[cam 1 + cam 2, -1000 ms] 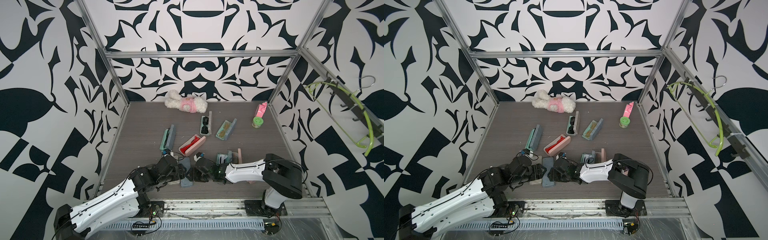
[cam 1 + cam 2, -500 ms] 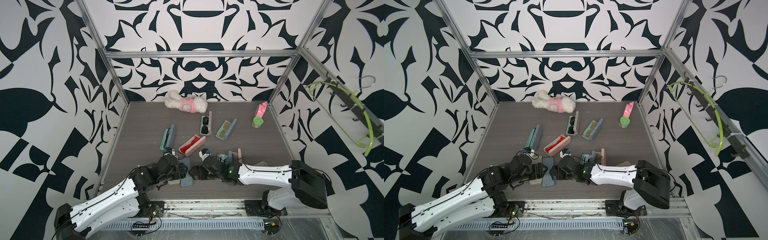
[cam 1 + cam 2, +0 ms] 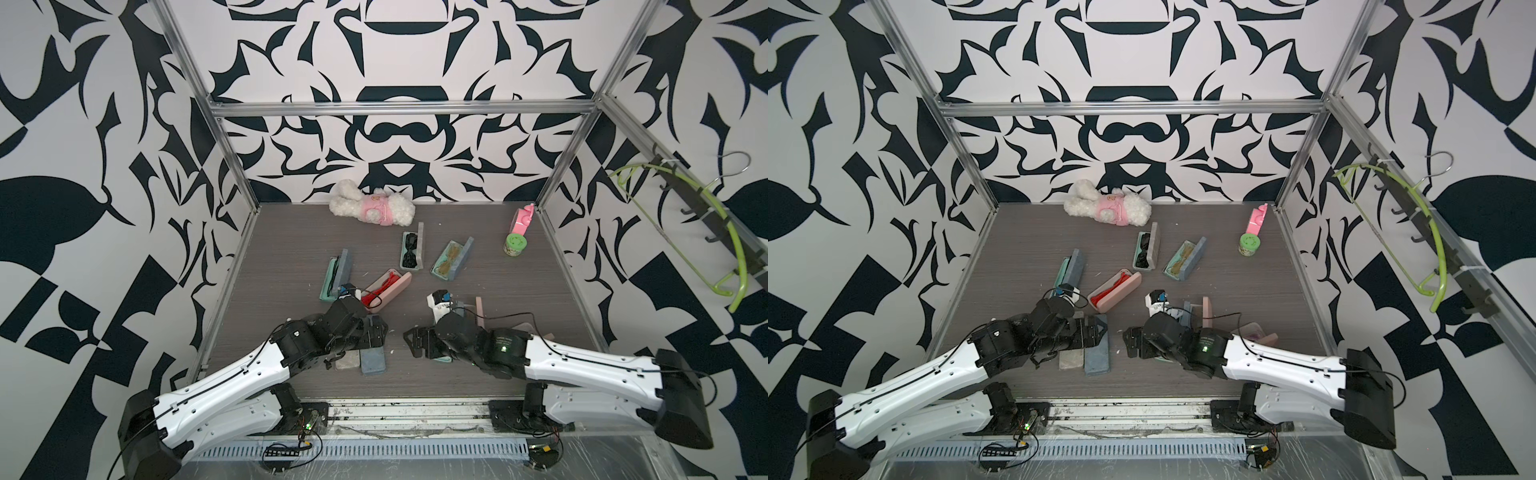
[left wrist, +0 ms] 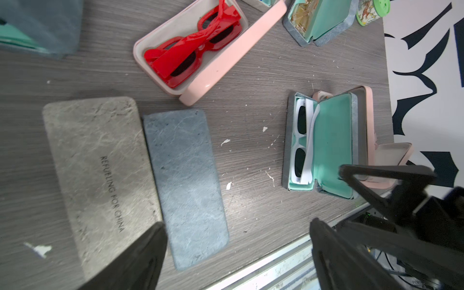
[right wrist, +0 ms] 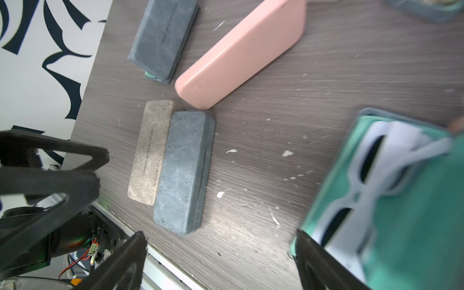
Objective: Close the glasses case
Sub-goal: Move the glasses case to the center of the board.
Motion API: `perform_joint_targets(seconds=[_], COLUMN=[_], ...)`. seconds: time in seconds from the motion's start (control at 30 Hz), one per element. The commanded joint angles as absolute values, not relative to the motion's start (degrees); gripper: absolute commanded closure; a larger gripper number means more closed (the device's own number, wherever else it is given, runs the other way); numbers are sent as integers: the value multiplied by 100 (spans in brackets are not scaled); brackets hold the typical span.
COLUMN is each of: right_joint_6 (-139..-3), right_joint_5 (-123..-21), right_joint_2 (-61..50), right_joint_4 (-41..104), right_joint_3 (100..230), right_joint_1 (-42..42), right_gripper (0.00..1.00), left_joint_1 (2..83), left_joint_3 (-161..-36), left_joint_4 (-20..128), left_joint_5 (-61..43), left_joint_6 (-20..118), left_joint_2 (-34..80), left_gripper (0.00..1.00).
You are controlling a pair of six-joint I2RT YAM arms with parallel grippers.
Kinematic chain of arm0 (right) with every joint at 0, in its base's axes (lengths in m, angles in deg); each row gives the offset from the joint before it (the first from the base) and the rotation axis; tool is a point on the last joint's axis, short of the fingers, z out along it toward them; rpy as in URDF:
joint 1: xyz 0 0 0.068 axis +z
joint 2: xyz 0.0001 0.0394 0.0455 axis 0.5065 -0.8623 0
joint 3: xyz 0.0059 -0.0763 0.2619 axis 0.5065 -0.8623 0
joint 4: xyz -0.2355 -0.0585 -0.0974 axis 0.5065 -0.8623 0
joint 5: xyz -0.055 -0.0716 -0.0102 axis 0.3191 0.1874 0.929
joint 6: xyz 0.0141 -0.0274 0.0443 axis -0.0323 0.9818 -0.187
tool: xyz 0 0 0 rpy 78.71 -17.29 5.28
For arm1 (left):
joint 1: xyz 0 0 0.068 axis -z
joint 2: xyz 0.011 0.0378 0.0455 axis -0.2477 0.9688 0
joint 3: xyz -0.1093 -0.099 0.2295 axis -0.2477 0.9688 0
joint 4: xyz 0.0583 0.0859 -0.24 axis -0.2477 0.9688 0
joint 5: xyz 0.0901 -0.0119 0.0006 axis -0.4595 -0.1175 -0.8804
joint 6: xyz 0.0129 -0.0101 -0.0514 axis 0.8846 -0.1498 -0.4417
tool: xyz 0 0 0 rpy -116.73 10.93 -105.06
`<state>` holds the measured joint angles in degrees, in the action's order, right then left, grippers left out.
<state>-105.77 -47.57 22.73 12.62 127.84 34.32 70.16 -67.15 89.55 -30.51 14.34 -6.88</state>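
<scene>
A blue-grey glasses case [image 3: 372,360] [image 4: 185,185] [image 5: 183,173] lies closed near the table's front edge, touching a closed beige-grey case [image 4: 100,175] on its left. My left gripper [image 3: 380,332] [image 4: 236,251] hovers over the blue-grey case, open and empty. My right gripper [image 3: 411,343] [image 5: 221,251] is open just right of that case, over bare table, holding nothing. Under the right arm lies an open teal-lined case [image 4: 321,145] [image 5: 389,188] with white glasses.
An open pink case [image 3: 386,291] with red glasses lies behind the grippers. More open cases [image 3: 413,251] [image 3: 451,259] [image 3: 334,274] lie mid-table. A plush toy [image 3: 372,208] and a green-lidded jar [image 3: 514,244] stand at the back. The metal rail [image 3: 407,409] borders the front edge.
Both grippers' jaws have opened wider. The right arm's elbow has swung out to the right, and its gripper has drawn back a little from the blue-grey case.
</scene>
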Motion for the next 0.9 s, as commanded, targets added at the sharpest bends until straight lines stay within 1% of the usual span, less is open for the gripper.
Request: perform_joint_targets(seconds=[0.0,0.2,0.4,0.5,0.87], right_joint_6=[-10483,-10413,-10489,-10492,-10545], right_joint_5=[-4383,-4383,-4312,-4408,-4491], right_joint_2=[2864,3800,4390,4655,4906], right_joint_4=[544,-279,-1059,-1195,-1583], right_joint_3=[12725,12698,12769,12721,12618], right_joint_1=[3289,3077,2887,2777,2417], right_gripper=[6,7,7,7,7], left_joint_1=[7033,7033,7063,7093,7373], left_joint_3=[-6972,-7107,-7238,-7328,-7786], left_joint_4=[8771,8542,8317,8225,7911], left_joint_5=[-2938,-2785,-2564,-2478,-2161], left_joint_6=[1640,1661,1634,1664,1756], left_joint_2=[-464,-78,342,585,1919], left_gripper=[7,8,9,10,13])
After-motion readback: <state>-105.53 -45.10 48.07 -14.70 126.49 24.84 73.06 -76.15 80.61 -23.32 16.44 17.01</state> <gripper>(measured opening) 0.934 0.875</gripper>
